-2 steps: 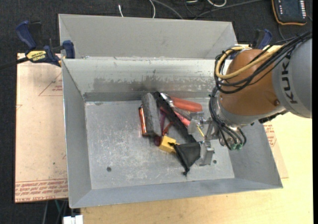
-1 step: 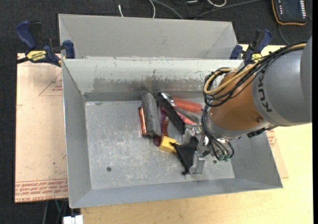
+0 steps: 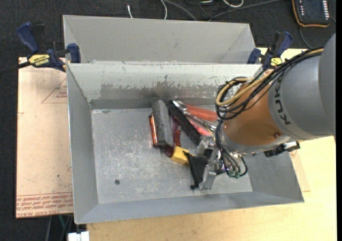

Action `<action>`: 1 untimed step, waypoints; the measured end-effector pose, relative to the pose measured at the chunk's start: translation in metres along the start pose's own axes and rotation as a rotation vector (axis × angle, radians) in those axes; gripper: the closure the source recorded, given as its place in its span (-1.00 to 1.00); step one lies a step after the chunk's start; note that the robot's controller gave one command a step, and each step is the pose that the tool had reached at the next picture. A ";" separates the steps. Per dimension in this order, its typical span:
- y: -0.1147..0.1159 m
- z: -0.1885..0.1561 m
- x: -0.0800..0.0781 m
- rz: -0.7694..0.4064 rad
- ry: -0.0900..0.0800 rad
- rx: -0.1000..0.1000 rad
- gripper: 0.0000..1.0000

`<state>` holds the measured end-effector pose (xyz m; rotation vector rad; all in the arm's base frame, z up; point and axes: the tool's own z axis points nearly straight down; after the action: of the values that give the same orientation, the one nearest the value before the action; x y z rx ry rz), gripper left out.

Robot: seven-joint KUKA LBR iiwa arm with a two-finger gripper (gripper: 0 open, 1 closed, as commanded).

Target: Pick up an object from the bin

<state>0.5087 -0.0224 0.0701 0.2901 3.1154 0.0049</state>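
Gripper (image 3: 201, 177) down in the bin (image 3: 123, 165), just beside a yellow block (image 3: 179, 154).
Block lies at the heap's near edge, by a grey bar (image 3: 161, 122) and black tool (image 3: 181, 123); grip's opening cannot be told.

We see a small heap in the middle of the bin (image 3: 123, 170): a grey oblong block (image 3: 162, 122) lies flat, a reddish-brown bar (image 3: 153, 130) touching its left side. A black strip (image 3: 184, 123) slants along its right, and a small yellow piece (image 3: 180, 154) lies at its near end.
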 end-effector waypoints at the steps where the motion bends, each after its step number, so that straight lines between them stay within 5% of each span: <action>1: -0.006 0.000 -0.015 -0.126 0.012 0.001 -1.00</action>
<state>0.5227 -0.0311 0.0700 0.0931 3.1397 0.0046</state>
